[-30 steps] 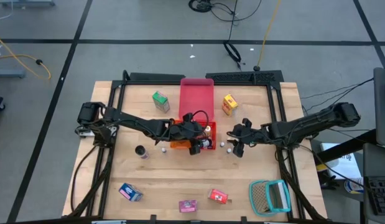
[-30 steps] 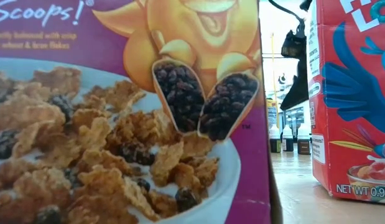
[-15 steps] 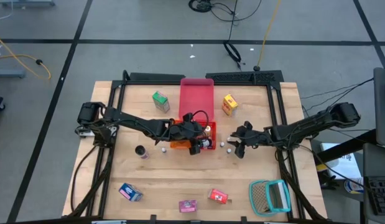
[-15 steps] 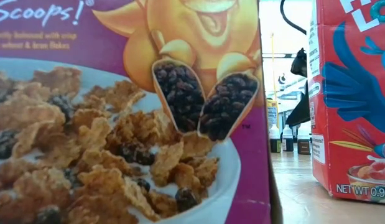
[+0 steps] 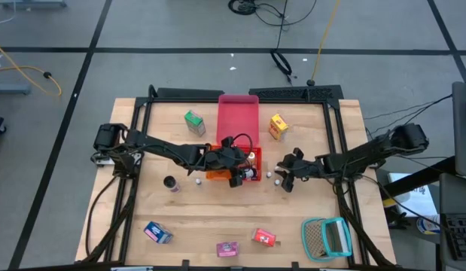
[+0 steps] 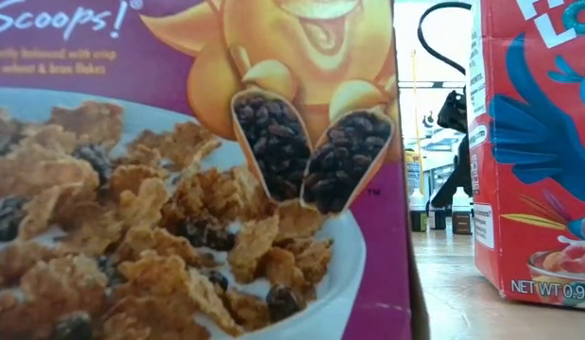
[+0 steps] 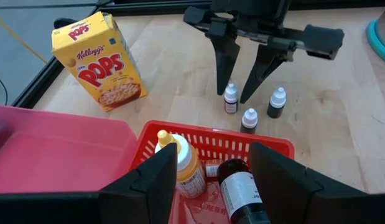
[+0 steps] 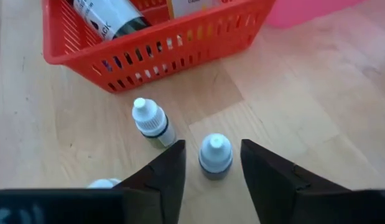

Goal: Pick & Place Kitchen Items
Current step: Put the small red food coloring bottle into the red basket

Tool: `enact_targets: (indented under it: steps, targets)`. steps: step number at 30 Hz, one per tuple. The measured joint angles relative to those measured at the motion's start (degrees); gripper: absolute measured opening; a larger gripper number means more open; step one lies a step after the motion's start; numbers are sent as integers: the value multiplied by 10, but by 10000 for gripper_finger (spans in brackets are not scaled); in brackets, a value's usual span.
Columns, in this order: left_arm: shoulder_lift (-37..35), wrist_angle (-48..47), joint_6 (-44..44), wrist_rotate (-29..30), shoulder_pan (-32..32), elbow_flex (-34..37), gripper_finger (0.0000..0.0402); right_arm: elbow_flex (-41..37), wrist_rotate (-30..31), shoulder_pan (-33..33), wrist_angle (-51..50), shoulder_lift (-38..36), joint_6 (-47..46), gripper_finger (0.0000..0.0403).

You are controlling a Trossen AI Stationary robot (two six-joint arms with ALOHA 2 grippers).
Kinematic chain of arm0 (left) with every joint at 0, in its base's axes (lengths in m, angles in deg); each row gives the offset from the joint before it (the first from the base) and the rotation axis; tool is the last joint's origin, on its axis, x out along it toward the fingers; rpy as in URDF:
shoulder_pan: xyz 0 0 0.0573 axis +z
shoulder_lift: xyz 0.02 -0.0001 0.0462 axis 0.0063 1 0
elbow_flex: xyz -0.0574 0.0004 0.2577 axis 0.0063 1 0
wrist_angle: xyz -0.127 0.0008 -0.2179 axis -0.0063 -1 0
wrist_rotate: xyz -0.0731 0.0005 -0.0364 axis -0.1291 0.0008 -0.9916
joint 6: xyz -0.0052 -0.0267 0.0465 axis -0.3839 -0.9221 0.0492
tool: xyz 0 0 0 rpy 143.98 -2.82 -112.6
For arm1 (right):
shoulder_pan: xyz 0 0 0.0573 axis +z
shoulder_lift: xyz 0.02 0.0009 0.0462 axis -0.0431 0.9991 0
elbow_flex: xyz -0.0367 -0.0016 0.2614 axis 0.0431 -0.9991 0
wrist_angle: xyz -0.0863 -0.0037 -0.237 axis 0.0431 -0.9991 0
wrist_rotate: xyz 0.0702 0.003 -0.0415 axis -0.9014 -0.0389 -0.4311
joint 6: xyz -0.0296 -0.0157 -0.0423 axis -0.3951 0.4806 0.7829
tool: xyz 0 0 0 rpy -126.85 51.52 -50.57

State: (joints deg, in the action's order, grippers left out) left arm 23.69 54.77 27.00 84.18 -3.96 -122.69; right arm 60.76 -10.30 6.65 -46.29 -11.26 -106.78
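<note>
While my right gripper [image 7: 240,96] straddles a tiny white-capped dropper bottle [image 8: 215,155], fingers spread and not yet pinching, two more such bottles [image 7: 249,120] stand just beside the red slotted plastic basket [image 7: 272,149]. My left gripper [image 5: 234,175] hangs open over that basket.

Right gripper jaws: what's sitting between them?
One small white-capped bottle stands on the table in the gap of the right gripper; the jaws flank it without touching. Right wrist view shows it.
</note>
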Motion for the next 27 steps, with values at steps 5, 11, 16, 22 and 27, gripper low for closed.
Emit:
enact_targets:
  steps: [5, 11, 16, 22, 27]
  targets:
    - [0, 0, 0, 0, 0, 0, 200, 0, 0, 0, 26, 19, 3, 81]
    - [0, 0, 0, 0, 0, 0, 200, 0, -1, 0, 30, 18, 14, 47]
    - [0, 0, 0, 0, 0, 0, 200, 0, 0, -1, 29, -1, 23, 47]
    - [0, 0, 0, 0, 0, 0, 200, 21, 1, -20, 27, -44, 69, 49]
    - [0, 1, 0, 0, 0, 0, 200, 56, 0, -40, 5, -71, 107, 50]
